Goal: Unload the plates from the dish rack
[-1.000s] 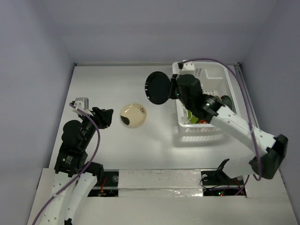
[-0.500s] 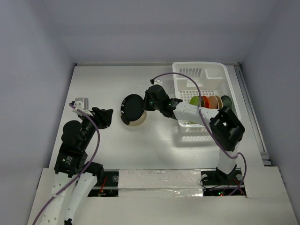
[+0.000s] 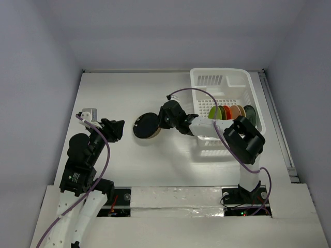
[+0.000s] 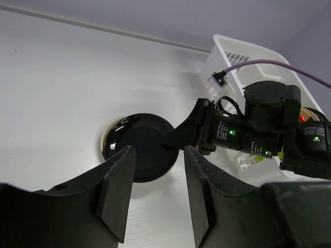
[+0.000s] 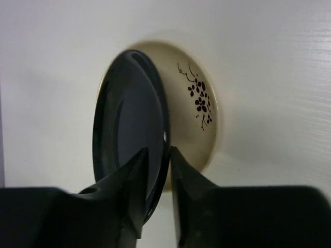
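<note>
Right gripper [image 5: 155,155] straddled dark plate's [image 5: 129,134] rim, tilted over cream plate [image 5: 199,129] beside dish rack [image 3: 227,77]. Clamped or loosening: unclear. Left gripper [image 4: 155,175] apart, empty. Risk: tilted release, plate slides off.

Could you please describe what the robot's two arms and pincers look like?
The left arm and right arm both have white links and black joints, with a purple cable along each. The left pincer and right pincer are black, each with two flat tapered fingers. Small green lights glow on the right arm.
</note>
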Controlling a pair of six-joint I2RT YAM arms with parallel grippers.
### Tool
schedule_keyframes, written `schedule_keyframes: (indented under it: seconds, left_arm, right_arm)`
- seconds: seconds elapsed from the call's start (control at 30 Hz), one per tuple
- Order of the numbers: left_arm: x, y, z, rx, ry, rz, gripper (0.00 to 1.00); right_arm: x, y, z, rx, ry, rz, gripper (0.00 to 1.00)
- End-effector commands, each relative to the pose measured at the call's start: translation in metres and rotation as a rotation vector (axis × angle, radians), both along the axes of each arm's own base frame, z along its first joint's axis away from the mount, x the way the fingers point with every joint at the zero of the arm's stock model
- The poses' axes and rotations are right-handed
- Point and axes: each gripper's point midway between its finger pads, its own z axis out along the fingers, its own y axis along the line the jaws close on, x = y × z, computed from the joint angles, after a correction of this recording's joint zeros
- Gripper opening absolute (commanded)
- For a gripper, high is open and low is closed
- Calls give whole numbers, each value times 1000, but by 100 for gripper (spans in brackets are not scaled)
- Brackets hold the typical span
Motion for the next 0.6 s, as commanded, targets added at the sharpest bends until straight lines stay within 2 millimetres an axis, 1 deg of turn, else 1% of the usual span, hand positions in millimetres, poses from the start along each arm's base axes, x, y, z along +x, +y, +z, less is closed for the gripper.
schedule_keyframes:
  seconds: [0.0,0.03,0.07,0.1,0.13,0.17,0.23,0.27,0.33,0.37,0.4,0.43,0.47,0.53,0.57]
  left_arm:
    - [1,2,20,-11,-70,9,39]
    - [1,2,20,-11,-72,9,39]
    - [1,2,20,-11,-72,9,39]
    - [1,2,21,-12,-73,9,39]
    - [1,2,20,-10,-72,8,39]
    - [1,2,20,-11,-72,7,39]
    - [2,1,20,-11,-70,4,39]
    - [2,1,20,-11,-70,4,39]
    - [2,1,20,-11,-70,5,39]
    - [2,1,20,-11,-70,4,39]
    - [2,1,19,-10,-71,4,39]
    - [2,1,19,-10,-71,2,39]
    - [2,1,19,-10,-69,2,39]
    - [1,0,20,-11,-72,-1,39]
    - [1,0,20,-9,-73,-1,39]
  right_arm:
    - [4,11,16,56,-44,-5,33]
    - [4,10,16,47,-43,-3,36]
    - [3,10,16,45,-43,1,45]
    - [4,9,17,37,-50,7,51]
    - [4,8,21,32,-58,9,56]
    - [5,6,25,16,-63,4,64]
    - [6,-3,32,-29,-82,-2,72]
    - [8,-3,41,-42,-111,-18,77]
    - [9,-15,48,-97,-136,-30,77]
    - [12,-27,59,-128,-162,-68,76]
    - [13,-34,66,-148,-181,-84,75]
    - [13,-47,69,-201,-200,-106,72]
    - [12,-54,88,-198,-231,-119,71]
    - [9,-65,102,-228,-264,-119,70]
    - [7,-78,105,-266,-266,-145,58]
